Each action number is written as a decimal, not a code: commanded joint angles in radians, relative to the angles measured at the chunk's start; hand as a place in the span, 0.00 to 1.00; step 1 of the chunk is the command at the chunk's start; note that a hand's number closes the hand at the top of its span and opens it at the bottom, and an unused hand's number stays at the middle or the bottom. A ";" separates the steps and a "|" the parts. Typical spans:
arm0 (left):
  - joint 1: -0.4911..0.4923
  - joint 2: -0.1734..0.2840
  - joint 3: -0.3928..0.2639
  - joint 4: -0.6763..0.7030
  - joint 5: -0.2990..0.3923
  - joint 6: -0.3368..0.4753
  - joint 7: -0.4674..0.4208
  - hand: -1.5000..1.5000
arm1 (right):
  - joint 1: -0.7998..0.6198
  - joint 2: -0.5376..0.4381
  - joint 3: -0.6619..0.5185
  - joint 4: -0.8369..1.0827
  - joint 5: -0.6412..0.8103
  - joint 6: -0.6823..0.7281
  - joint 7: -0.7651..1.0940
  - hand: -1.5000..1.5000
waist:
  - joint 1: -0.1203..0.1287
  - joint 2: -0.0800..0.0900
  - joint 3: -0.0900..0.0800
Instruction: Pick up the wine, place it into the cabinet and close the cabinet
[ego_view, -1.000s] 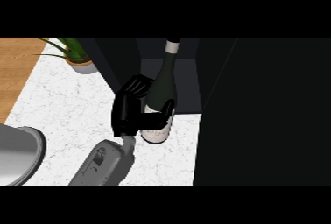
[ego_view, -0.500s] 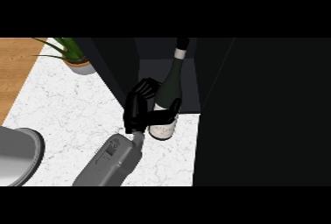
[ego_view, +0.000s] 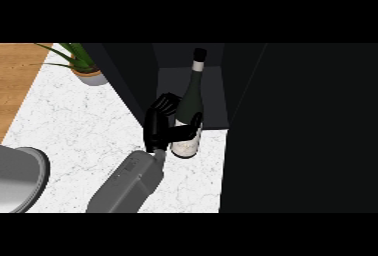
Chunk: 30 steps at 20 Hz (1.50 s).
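A dark green wine bottle (ego_view: 190, 107) with a white foil neck and a pale label stands almost upright at the mouth of the dark open cabinet (ego_view: 214, 87). Its base is over the white marble counter (ego_view: 74, 130), just in front of the cabinet floor. My left hand (ego_view: 157, 127) is at the bottle's left side, thumb curled round its lower body, fingers up behind it. The grey forearm comes in from the lower edge. I cannot tell whether the bottle's base touches the counter. My right hand does not show.
A broad black panel (ego_view: 303, 130), likely the cabinet's open door, fills the right side. A small potted plant (ego_view: 86, 70) stands at the back left. A grey rounded object (ego_view: 18, 177) sits at the lower left edge. Wooden floor (ego_view: 15, 75) lies beyond the counter's left edge.
My left hand has carried the bottle a little to the right and closer to the cabinet opening. The bottle now stands more upright than a second ago.
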 joint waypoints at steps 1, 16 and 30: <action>-0.054 0.000 -0.030 0.054 0.117 0.008 -0.044 1.00 | 0.046 -0.001 0.005 -0.184 -0.097 -0.004 0.075 0.00 | -0.003 0.000 0.000; -0.297 0.000 0.058 0.359 0.224 -0.033 -0.073 1.00 | 0.050 0.000 -0.029 -0.191 -0.131 0.025 0.089 0.00 | -0.008 0.003 0.000; -0.596 0.051 0.132 0.612 0.145 0.065 -0.001 1.00 | 0.082 0.040 -0.003 -0.171 -0.119 0.037 0.055 0.00 | -0.008 0.003 0.000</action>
